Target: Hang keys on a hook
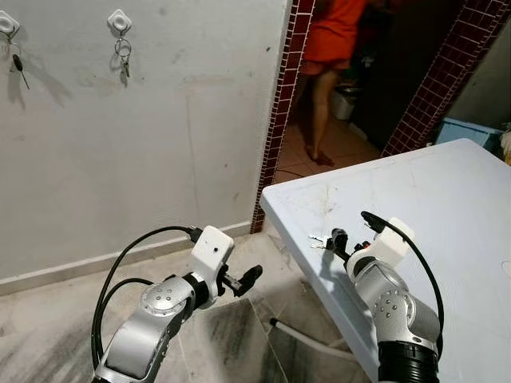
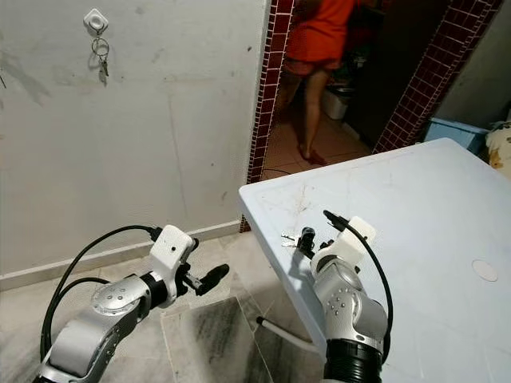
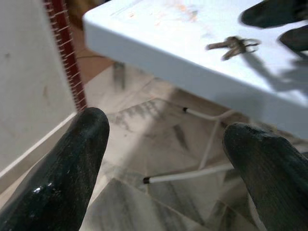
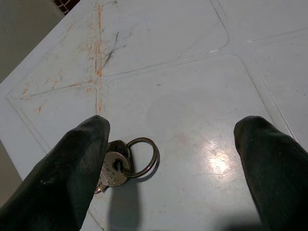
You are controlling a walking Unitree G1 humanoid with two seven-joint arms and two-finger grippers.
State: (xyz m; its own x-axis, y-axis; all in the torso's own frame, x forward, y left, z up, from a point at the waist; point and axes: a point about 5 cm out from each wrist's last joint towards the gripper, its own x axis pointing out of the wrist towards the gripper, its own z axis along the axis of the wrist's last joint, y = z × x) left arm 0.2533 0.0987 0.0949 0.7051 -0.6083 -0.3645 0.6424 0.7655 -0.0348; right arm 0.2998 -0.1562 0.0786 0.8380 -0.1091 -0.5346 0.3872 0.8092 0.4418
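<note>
Keys [image 4: 121,163]: one small bunch on a ring, lying flat on the bench near its left edge, close to the corner. It can be spotted from the left wrist view too, sitting just in from the edge.
Right gripper [image 4: 175,168]: released, fingers spread wide, held low over the bench right at the keys. One finger [image 4: 72,168] is seen partly covering the bunch; actual contact can't be made out.
Left gripper [image 1: 243,281]: also spread wide and holding nothing, held out over the floor, off the bench's edge and about level with its top.
Hooks: two white ones are counted on the wall, up high. The nearer hook [image 1: 119,21] has a key ring hanging from it, the second hook [image 1: 6,24] at the far left carries a single dark key.
Bench [image 1: 447,215]: pale blue plastic top, scuffed with orange-ish scratches near the corner. White tube legs are seen under it.
Around: a person in orange [image 1: 331,56] is standing in the doorway past the bench corner, seen from behind. A blue bin [image 1: 471,132] is tucked behind the bench on the right.
Room: grey-white plastered wall with stains, dark red tiled door frame [image 1: 281,104], grey marbled floor tiles [image 1: 231,335], and terracotta tiles through the doorway.
</note>
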